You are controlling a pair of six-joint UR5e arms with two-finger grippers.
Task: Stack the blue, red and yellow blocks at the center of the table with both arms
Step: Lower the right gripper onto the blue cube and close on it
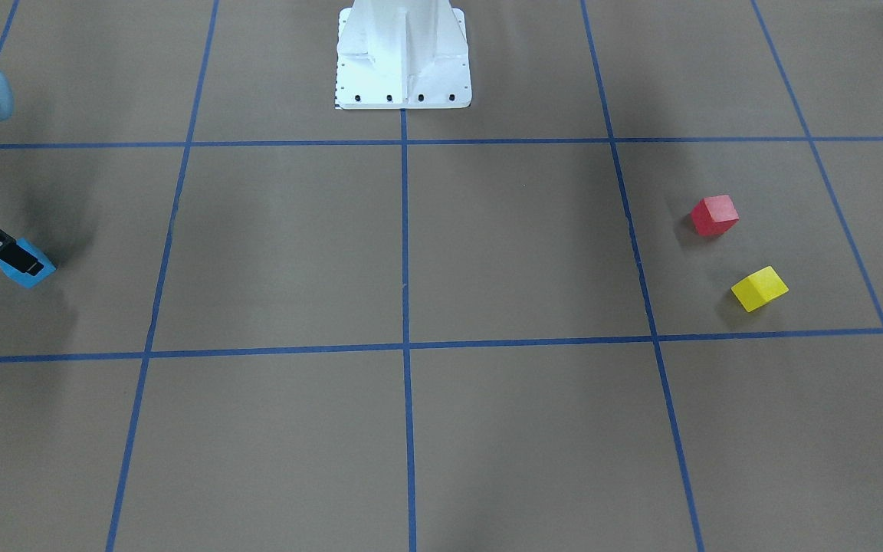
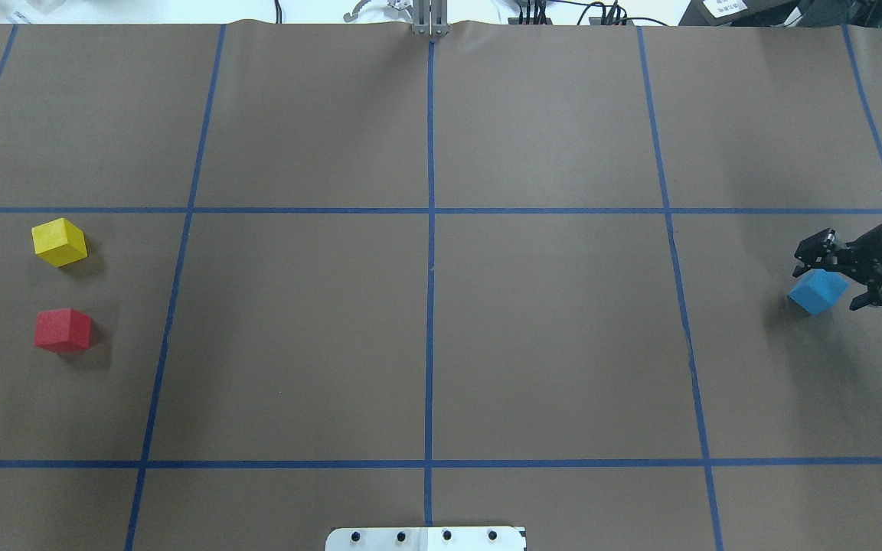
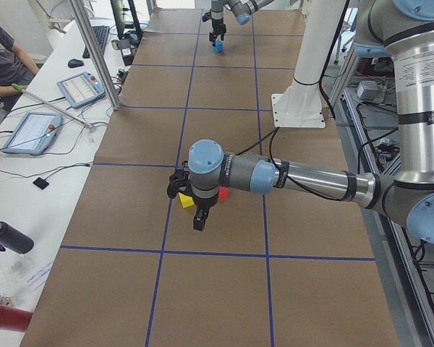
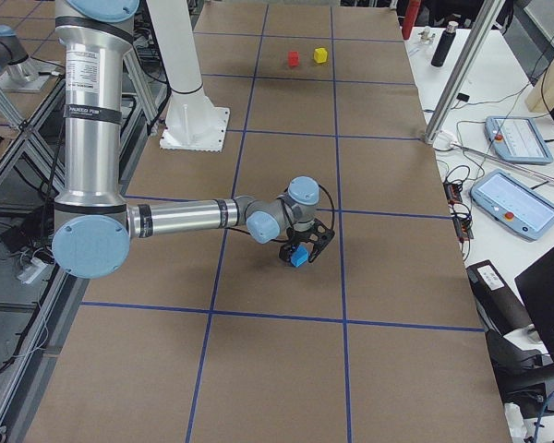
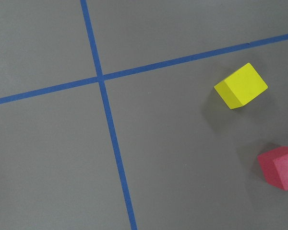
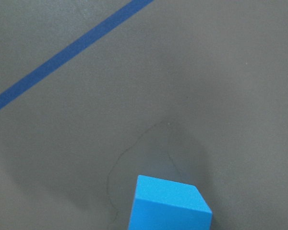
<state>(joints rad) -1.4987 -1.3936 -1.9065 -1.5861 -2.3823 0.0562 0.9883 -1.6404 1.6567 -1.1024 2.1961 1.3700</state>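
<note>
One blue block (image 2: 815,295), one red block (image 2: 63,330), one yellow block (image 2: 59,242), right pincer (image 2: 828,288) spread astride blue, left pincer (image 3: 200,218) unclear

We see the near right arm (image 4: 189,218) reaching low across the worktop (image 4: 277,369), pincer (image 4: 304,249) at the blue block (image 4: 298,257), red block (image 4: 295,59) just beside yellow block (image 4: 320,54) far off.

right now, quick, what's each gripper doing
left gripper: cannot tell from this side view
right gripper: open, over the blue block
</note>
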